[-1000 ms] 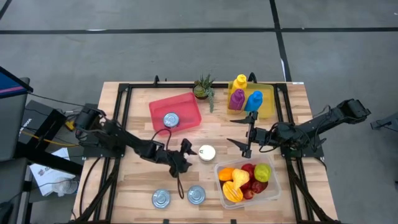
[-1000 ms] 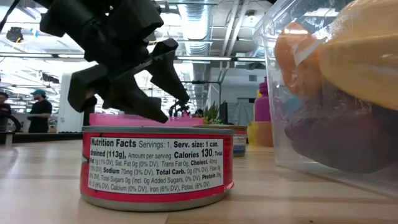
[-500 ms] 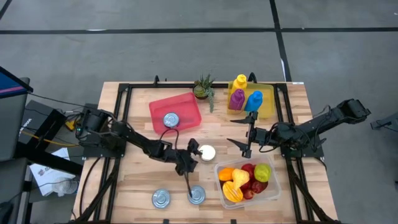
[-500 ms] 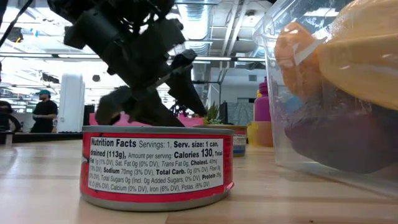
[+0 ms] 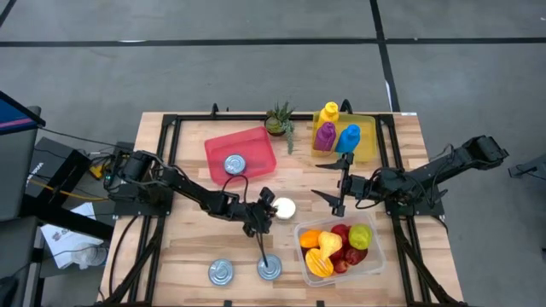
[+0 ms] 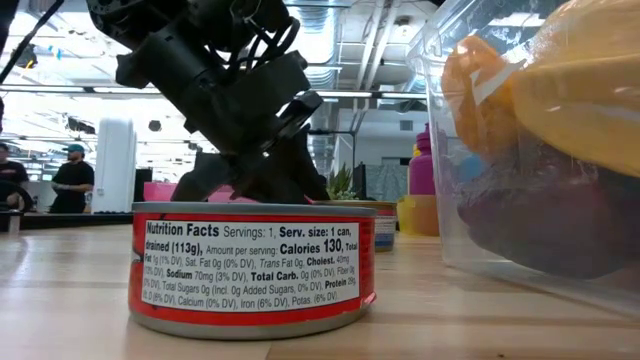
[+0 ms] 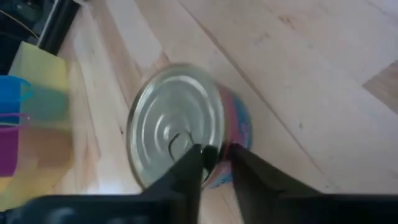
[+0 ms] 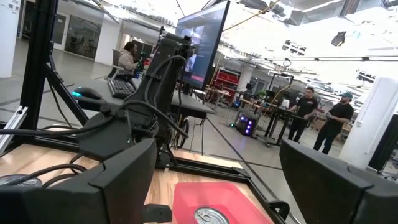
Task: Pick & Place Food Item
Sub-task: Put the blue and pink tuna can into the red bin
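A can with a silver lid (image 5: 284, 209) stands on the wooden table just left of the clear fruit tub (image 5: 367, 260). My left gripper (image 5: 266, 207) reaches it from the table's left and is shut on it; the left wrist view shows the can (image 7: 177, 124) close up between the fingertips of my left gripper (image 7: 216, 155). My right gripper (image 5: 337, 192) hovers open at the centre right, above the table, touching nothing; in its own wrist view my right gripper (image 8: 217, 186) has nothing between its wide-set fingers. My left gripper pinches the can's rim (image 7: 219, 134) on the side nearest the arm. One finger (image 7: 186, 177) lies over the lid and the other (image 7: 255, 180) against the pink side wall. The fingers slant down from the table's left. Whether the can's base is on the table, I cannot tell.
Two more cans (image 5: 221, 272) (image 5: 270, 269) stand near the front edge; the second fills the low view (image 6: 250, 270). A red tray (image 5: 256, 145) holds another can. A yellow tray with bottles (image 5: 367, 145) and a small plant (image 5: 280, 119) are at the back.
My left gripper has moved toward the table's right and down onto the silver-lidded can, and its fingers have closed from wide apart onto the can's rim. The can has stayed where it was.
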### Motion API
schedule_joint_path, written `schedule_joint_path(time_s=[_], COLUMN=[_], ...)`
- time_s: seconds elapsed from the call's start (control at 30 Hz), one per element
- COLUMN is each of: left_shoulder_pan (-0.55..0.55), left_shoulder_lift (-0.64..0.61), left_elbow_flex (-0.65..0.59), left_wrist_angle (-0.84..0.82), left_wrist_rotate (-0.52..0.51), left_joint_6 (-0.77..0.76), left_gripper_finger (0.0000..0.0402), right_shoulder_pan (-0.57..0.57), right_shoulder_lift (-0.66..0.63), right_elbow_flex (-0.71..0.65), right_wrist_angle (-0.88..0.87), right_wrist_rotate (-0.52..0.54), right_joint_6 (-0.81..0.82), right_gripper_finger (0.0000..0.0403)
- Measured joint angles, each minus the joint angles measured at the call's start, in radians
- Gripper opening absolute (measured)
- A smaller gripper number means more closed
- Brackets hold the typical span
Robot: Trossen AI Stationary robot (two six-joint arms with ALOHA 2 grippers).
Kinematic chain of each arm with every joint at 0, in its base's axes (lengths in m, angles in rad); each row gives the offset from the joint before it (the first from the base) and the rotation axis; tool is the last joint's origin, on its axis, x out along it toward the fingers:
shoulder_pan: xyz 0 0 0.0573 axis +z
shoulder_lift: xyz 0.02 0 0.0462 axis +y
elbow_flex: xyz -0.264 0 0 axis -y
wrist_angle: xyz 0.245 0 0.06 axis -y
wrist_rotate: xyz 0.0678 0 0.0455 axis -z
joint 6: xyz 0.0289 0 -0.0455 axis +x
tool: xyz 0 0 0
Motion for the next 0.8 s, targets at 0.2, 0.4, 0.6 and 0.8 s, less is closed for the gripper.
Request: schedule_joint_path(time_s=[0.2, 0.4, 0.6, 0.8], left_shoulder_pan=[-0.002, -0.029, -0.074, -0.114], left_shoulder_lift=[-0.002, 0.002, 0.002, 0.002], left_elbow_flex=[0.001, -0.003, -0.003, -0.002], left_wrist_angle=[0.001, 0.000, 0.012, 0.057], left_wrist_rotate=[-0.007, -0.153, -0.373, -0.625], left_joint_6=[0.024, 0.023, 0.023, 0.019], left_gripper_finger=[0.0008, 0.0001, 0.0001, 0.0001], right_shoulder_pan=[0.000, 0.000, 0.000, -0.001], right_shoulder_lift=[0.000, 0.000, 0.000, 0.000], right_elbow_flex=[0.000, 0.000, 0.000, 0.000], right_wrist_angle=[0.000, 0.000, 0.000, 0.000], right_wrist_rotate=[0.000, 0.000, 0.000, 0.000], right_joint_6=[0.000, 0.000, 0.000, 0.000], right_gripper_finger=[0.0328, 0.0328, 0.0328, 0.0328])
